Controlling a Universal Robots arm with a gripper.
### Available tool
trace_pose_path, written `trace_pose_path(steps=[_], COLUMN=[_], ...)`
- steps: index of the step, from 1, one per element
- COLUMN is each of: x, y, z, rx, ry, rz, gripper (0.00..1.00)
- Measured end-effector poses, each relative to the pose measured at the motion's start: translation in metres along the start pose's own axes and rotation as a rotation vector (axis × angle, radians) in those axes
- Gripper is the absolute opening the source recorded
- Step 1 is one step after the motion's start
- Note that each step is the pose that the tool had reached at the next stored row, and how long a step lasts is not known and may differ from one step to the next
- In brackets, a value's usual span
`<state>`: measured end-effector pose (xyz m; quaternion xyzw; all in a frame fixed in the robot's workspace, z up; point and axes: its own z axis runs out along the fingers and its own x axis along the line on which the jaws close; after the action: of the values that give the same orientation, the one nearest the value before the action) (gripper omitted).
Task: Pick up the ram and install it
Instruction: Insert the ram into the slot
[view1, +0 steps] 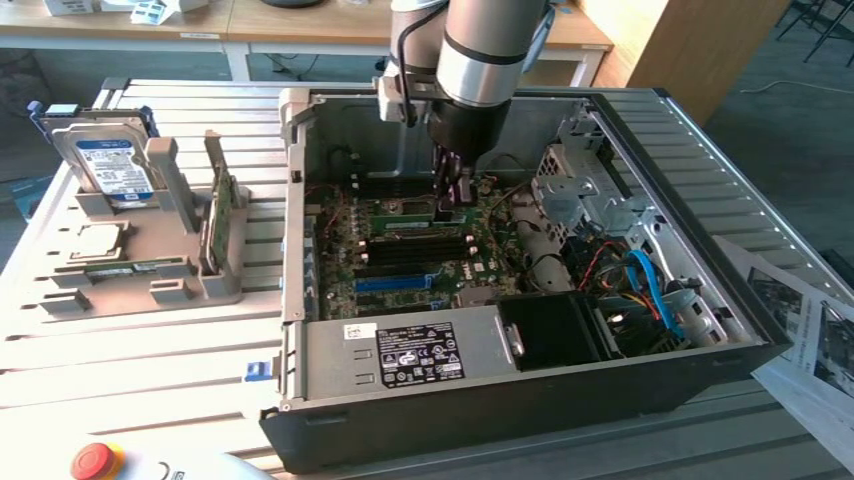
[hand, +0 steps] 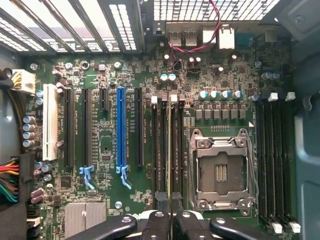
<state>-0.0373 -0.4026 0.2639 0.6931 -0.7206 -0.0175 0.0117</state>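
Currently the claw (hand: 170, 219) is pinched together on the ram (hand: 170, 145), gripping one long edge. The ram stands edge-on over the bank of black memory slots (hand: 161, 145), just beside the empty CPU socket (hand: 220, 170) on the motherboard (hand: 105, 70). All this sits inside the open computer case (view1: 534, 400) on the slatted desk (view1: 134, 350). Whether the ram is fully seated cannot be told.

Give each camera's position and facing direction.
Exterior view: high, off the arm, angled down into the open computer case; the arm and gripper show.
Wrist view: on the wrist, facing square onto the motherboard; fingers show, gripping the ram edge-on.
Shared: motherboard, gripper, blue slot.
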Motion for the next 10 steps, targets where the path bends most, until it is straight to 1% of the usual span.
trace_pose_path(steps=[7,10], x=[0.0001,0.0001], y=[-0.0004,-0.0004], z=[0.0093,0.0104], rx=[0.0,0.0001], ry=[0.0007,0.0008], rz=[0.0,0.0], gripper=[0.12,0.12])
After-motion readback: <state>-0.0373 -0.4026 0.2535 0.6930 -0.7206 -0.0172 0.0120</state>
